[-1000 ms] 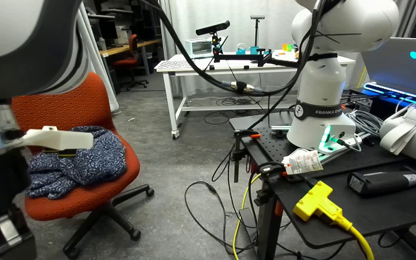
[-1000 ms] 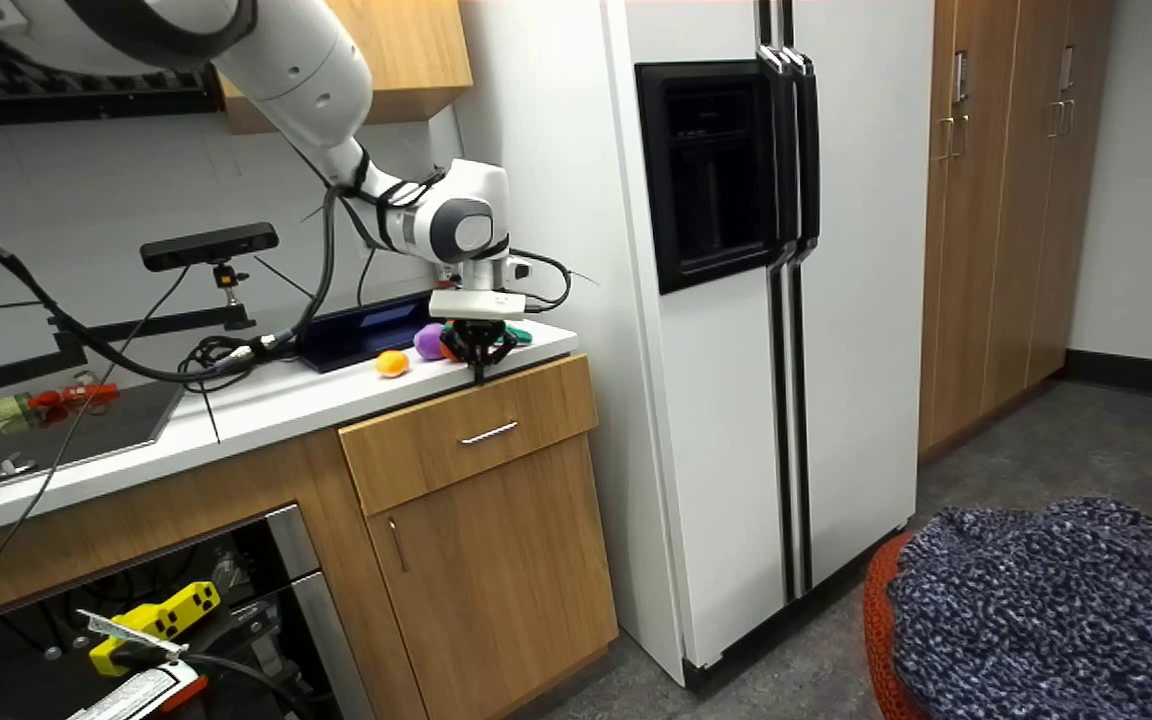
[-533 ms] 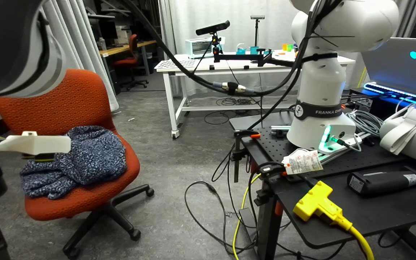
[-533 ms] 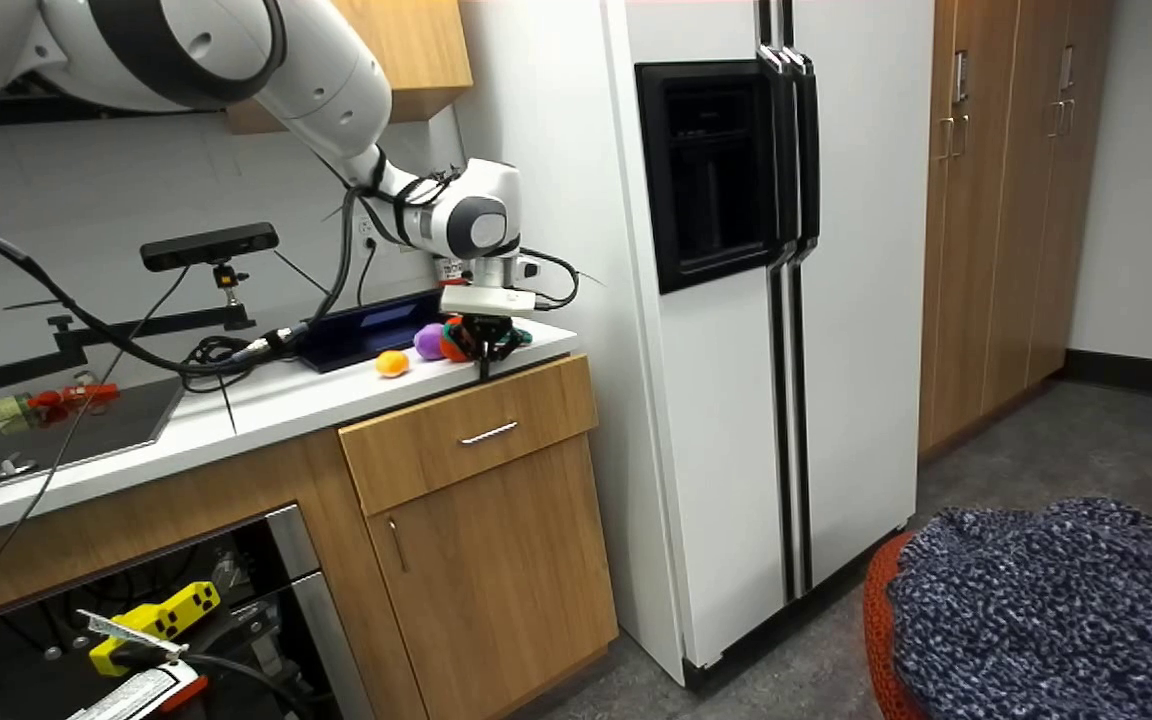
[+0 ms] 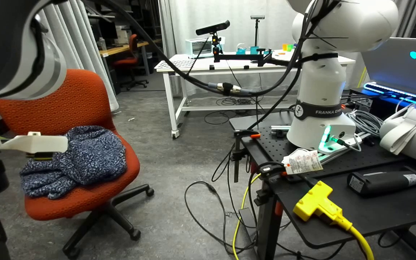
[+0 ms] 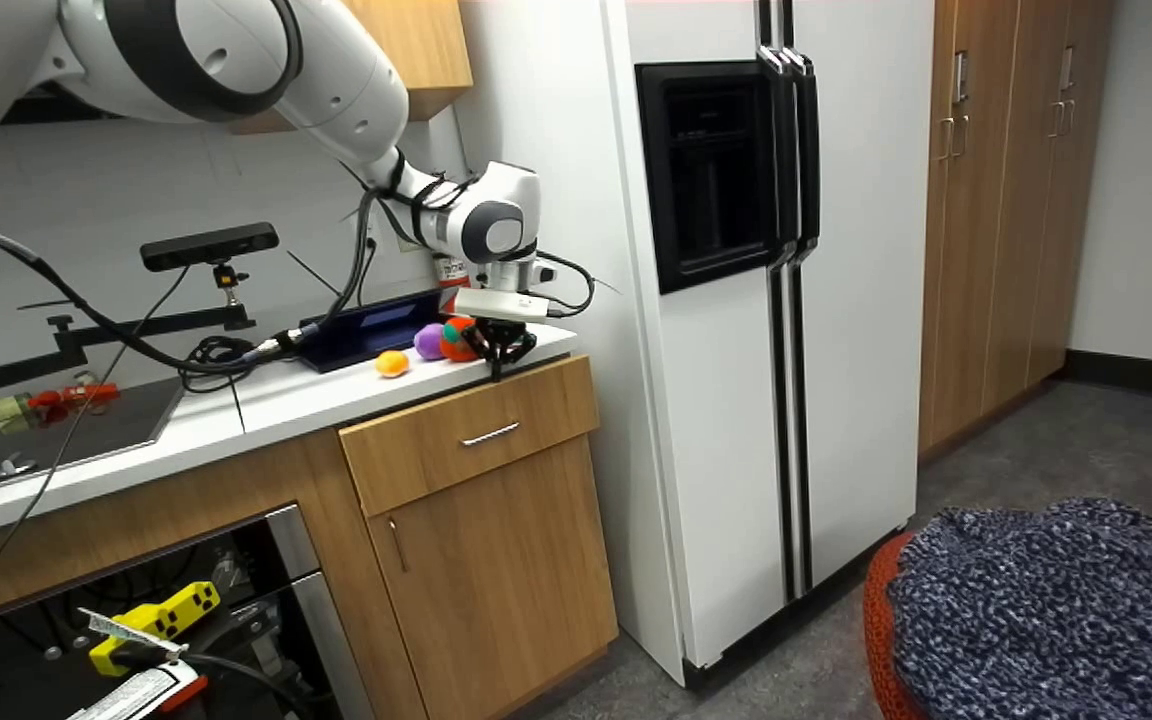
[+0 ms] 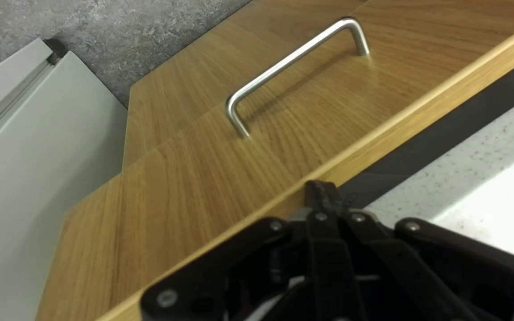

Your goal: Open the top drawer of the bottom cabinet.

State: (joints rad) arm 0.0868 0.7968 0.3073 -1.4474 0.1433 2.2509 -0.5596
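A clenched gripper [image 7: 322,195] hangs at the top edge of the drawer [image 7: 203,191], by the counter's front edge and just beside the fridge [image 6: 716,420]; contact with the wood cannot be told. A dark gap [image 7: 440,137] parts the drawer's edge from the counter's, gray floor [image 7: 118,31] spreading beyond. In an exterior view, an orange chair [image 6: 881,610] bearing speckled cloth [image 6: 1046,600] stands well apart. "FRANKA" reads across the black band [image 5: 318,110] around the arm's base [image 5: 311,131].

Dk speckled cloth [image 5: 90,159] on red-orange chair [image 5: 83,103]; orange item [image 6: 392,364] nr purple item [image 6: 428,342] on wht counter [image 6: 286,400]; wht fridge [image 6: 866,330].
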